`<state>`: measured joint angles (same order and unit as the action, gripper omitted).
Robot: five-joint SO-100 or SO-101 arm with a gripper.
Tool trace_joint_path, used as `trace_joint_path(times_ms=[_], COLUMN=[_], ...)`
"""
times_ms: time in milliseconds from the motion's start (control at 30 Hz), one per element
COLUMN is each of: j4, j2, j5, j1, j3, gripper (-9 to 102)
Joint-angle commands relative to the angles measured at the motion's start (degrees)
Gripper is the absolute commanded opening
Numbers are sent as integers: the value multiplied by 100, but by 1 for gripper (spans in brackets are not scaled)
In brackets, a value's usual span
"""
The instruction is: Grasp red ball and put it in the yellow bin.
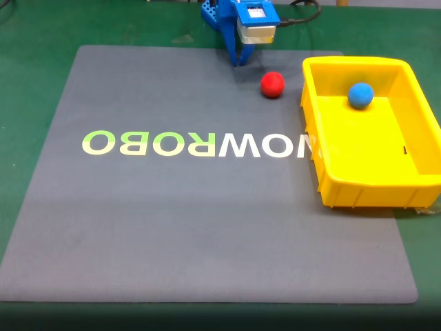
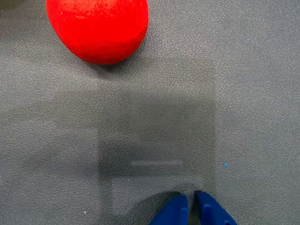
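The small matte red ball (image 2: 97,29) looks light and slightly grippy — pinch it across its middle; the blue two-finger hand (image 2: 192,199) sits nearly closed, empty.

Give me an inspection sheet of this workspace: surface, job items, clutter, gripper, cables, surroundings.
Surface: grey mat with pale lettering, lying on a green table.
Job's things: red ball on the mat, left of the yellow bin in the fixed view, apart from it.
Clutter: blue ball inside the bin.
Gripper: blue gripper at the mat's far edge, fingers together, holding nothing, short of the red ball.
Cables: black cable behind the arm.
Surroundings: a pale strip and a bit of something orange-brown beyond the table's far edge.
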<state>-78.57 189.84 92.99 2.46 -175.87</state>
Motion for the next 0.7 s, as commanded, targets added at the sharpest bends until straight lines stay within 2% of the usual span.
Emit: trace_joint_path(times_ms=[0, 667], j4=[-35, -53], j2=[79, 79], j5=[35, -18], j1=[-79, -97], j3=[-185, -176], gripper=[0, 1])
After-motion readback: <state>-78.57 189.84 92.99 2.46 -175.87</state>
